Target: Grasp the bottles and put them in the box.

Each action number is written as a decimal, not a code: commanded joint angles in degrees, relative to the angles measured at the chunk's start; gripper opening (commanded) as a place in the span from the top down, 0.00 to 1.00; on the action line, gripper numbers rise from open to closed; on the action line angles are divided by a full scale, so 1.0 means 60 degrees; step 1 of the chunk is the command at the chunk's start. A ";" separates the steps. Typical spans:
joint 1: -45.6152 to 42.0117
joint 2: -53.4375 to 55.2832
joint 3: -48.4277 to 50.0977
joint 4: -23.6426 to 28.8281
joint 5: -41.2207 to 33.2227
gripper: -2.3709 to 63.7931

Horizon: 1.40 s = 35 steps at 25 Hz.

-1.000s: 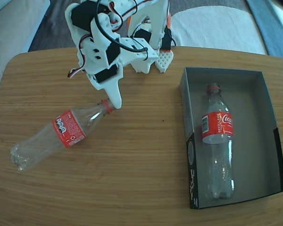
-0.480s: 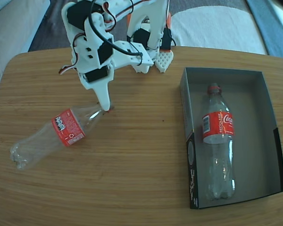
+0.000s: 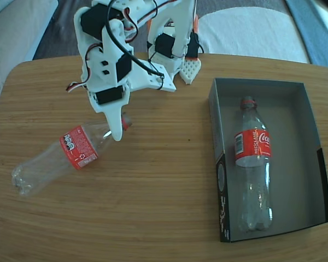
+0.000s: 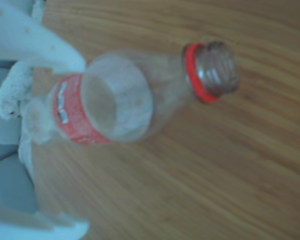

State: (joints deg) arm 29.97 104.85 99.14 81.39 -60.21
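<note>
My gripper (image 3: 119, 126) hangs with fingers spread over the shoulder of the loose Coca-Cola bottle (image 3: 57, 157), which lies on the wooden table (image 3: 153, 191); nothing is pinched yet. The other bottle (image 3: 253, 164) already lies in the box (image 3: 311, 158). I judge half done.

Bench: a light wooden bench (image 3: 153, 207) with rounded corners and fine straight grain, evenly daylit.
Beyond it: a grey upholstered cushion (image 3: 16, 27) at top left; a pale rounded cushion (image 3: 251, 30) at top right.
</note>
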 commanded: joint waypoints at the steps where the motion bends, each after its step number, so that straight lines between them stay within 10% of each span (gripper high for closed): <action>1: 0.0000 0.0278 0.0176 -0.0044 -0.0015 0.43; 19: -0.1787 0.0249 0.0996 0.0117 -0.1465 0.43; 35: 0.0615 0.0278 0.0894 0.0249 -0.1494 0.42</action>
State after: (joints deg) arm 32.26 104.85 105.82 82.27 -68.73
